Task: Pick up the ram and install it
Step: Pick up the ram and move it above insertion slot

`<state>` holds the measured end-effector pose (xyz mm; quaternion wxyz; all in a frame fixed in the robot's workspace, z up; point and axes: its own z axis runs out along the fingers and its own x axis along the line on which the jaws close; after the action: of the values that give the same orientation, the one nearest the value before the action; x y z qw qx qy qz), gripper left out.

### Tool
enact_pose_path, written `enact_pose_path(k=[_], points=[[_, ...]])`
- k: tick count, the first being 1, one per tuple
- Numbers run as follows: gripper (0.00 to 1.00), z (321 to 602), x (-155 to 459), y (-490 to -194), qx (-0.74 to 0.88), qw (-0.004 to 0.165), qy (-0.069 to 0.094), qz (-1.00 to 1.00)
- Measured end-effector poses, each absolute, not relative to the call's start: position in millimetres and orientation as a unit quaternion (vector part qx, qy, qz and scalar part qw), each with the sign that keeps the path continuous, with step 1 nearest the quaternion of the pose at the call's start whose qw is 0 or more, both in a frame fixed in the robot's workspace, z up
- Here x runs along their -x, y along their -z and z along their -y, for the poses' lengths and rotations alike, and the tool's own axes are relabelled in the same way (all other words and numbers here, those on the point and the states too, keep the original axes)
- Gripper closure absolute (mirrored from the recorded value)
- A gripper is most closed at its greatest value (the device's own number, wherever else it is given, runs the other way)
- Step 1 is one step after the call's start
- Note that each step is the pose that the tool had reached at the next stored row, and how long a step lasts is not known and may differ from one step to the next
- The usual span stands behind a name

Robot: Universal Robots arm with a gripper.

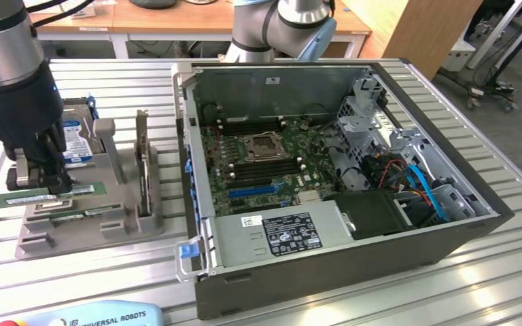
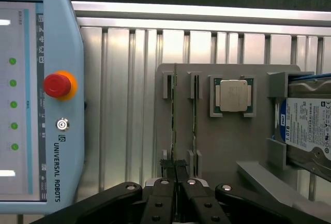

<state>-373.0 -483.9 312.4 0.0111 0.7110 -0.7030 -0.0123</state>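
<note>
The ram (image 1: 14, 199) is a thin green stick with a white label, held on edge just above the grey holder (image 1: 89, 231) at the exterior view's left. My gripper (image 1: 41, 187) comes down over its middle, black fingers pressed against both faces. In the wrist view the ram (image 2: 175, 110) runs as a thin edge above the holder's slots, and the gripper (image 2: 175, 166) is shut on its middle. A second green stick (image 2: 195, 115) stands parallel beside it, also seen from outside (image 1: 75, 214). The open computer case (image 1: 334, 265) shows the motherboard with a long blue slot (image 1: 252, 191).
A hard drive (image 1: 75, 139) with a blue and silver label stands at the holder's far end (image 2: 307, 125). A processor chip (image 2: 234, 95) lies in a recess of the holder (image 2: 227, 141). The teach pendant (image 2: 41, 100) with its red stop button lies beside the holder on the slatted table.
</note>
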Motion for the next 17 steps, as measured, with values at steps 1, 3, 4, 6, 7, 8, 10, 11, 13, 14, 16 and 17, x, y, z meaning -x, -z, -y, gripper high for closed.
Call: enact_pose_path(k=[1,3,4,6,7,8,10,11,13,14,16,17], points=[[0.89,484,373,-314,-0.711,0.011,0.012,0.703],[0.89,484,373,-317,-0.711,0.011,0.012,0.703],[0.89,484,373,-319,-0.711,0.011,0.012,0.703],[0.89,484,372,-322,-0.711,0.011,0.012,0.703],[0.89,484,372,-324,-0.711,0.011,0.012,0.703],[0.89,484,372,-325,-0.711,0.011,0.012,0.703],[0.89,484,372,-329,-0.711,0.011,0.012,0.703],[0.89,484,372,-330,-0.711,0.011,0.012,0.703],[0.89,484,371,-334,-0.711,0.011,0.012,0.703],[0.89,484,371,-335,-0.711,0.011,0.012,0.703],[0.89,484,371,-338,-0.711,0.011,0.012,0.703],[0.89,484,371,-340,-0.711,0.011,0.012,0.703]])
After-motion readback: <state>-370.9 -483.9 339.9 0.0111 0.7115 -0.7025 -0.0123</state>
